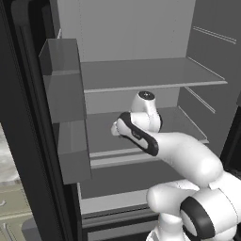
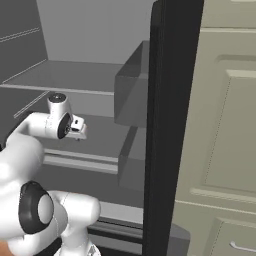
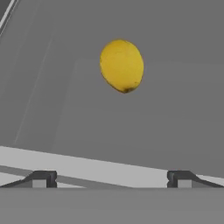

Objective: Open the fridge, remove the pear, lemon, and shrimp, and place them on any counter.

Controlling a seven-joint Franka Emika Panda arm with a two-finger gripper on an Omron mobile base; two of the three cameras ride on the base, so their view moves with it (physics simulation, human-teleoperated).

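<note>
The fridge (image 1: pixel 141 28) stands open, its grey shelves showing, and my arm reaches in over the middle shelf (image 1: pixel 183 120). In the hand view the bright-yellow lemon (image 3: pixel 121 65) lies on the grey shelf floor, ahead of my gripper (image 3: pixel 111 179) and a little way off. The gripper is open, its two dark fingertips (image 3: pixel 41 178) spread wide with nothing between them. From the right base view the hand (image 2: pixel 76 127) points toward the right side of the shelf. The pear and the shrimp are out of view.
The left door's grey bins (image 1: pixel 63 94) jut in close to my forearm. The right door's black edge (image 2: pixel 170 125) and its bins (image 2: pixel 132 90) stand just right of the hand. A beige cabinet panel (image 2: pixel 225 130) lies beyond. A strip of marble counter (image 1: pixel 4 162) shows at the far left.
</note>
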